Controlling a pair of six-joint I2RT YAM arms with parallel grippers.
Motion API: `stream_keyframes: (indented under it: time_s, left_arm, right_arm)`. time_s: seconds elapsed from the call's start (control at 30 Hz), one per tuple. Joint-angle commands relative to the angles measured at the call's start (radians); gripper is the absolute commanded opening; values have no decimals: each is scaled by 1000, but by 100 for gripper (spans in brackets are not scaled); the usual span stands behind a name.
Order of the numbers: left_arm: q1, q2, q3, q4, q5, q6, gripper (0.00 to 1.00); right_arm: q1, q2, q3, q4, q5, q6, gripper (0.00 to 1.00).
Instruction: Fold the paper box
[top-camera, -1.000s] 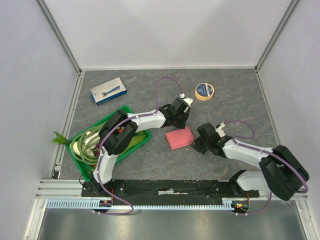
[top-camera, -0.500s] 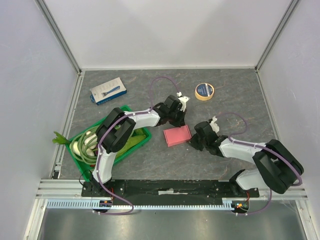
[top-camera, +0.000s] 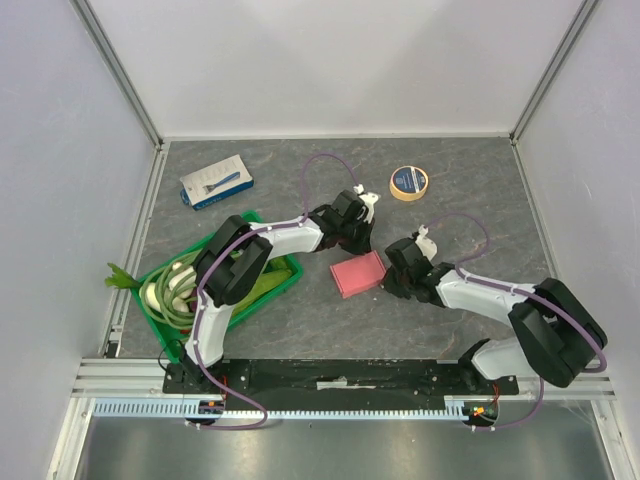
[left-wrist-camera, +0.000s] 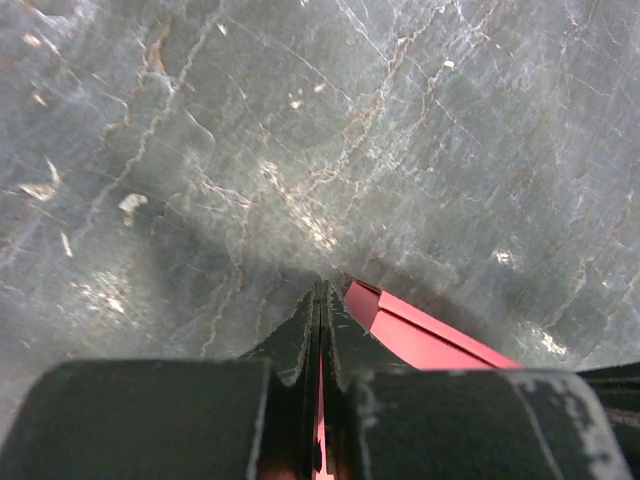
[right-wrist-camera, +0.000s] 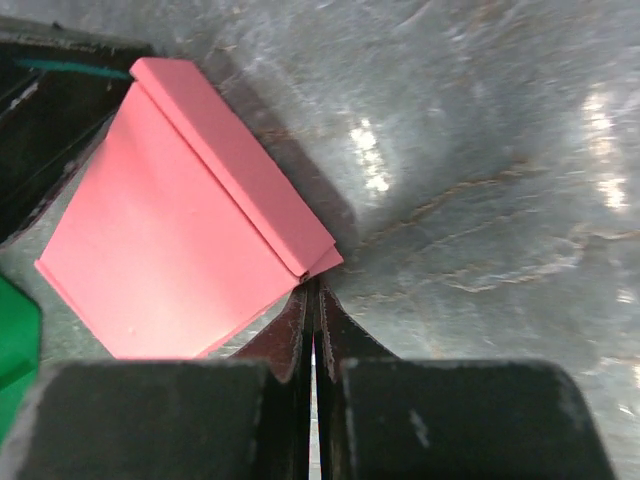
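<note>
The pink paper box lies flat on the grey table between my two arms, with a folded flap along one edge. My left gripper is shut at the box's far edge. In the left wrist view its tips rest on the table beside the box, and a pink sliver shows in the slit between the fingers. My right gripper is shut at the box's right side. In the right wrist view its tips touch the corner of the folded flap of the box.
A green crate of vegetables stands left of the box; its corner shows in the right wrist view. A blue-and-white flat package lies at the far left. A tape roll lies at the far middle.
The right gripper has moved slightly left against the box's right side. The left gripper has turned slightly. The box has stayed in about the same place.
</note>
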Motion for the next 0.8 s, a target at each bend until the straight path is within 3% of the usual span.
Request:
stream_keyframes:
  time_s: [0.0, 0.2, 0.33, 0.47, 0.77]
  left_arm:
    - [-43, -9, 27, -200, 55, -121, 5]
    - [17, -116, 21, -199, -2, -110, 16]
    - [42, -165, -57, -211, -61, -81, 17]
    - [42, -180, -145, -194, -98, -52, 14]
    - [33, -180, -254, -141, -167, -40, 11]
  right_arm:
    - [-22, -32, 43, -175, 71, -98, 0]
    - [-22, -156, 23, -298, 35, -189, 1]
    - [-19, -247, -14, -333, -10, -166, 4]
    - [49, -264, -78, -223, -87, 19, 3]
    - [212, -111, -37, -54, 5, 281, 0]
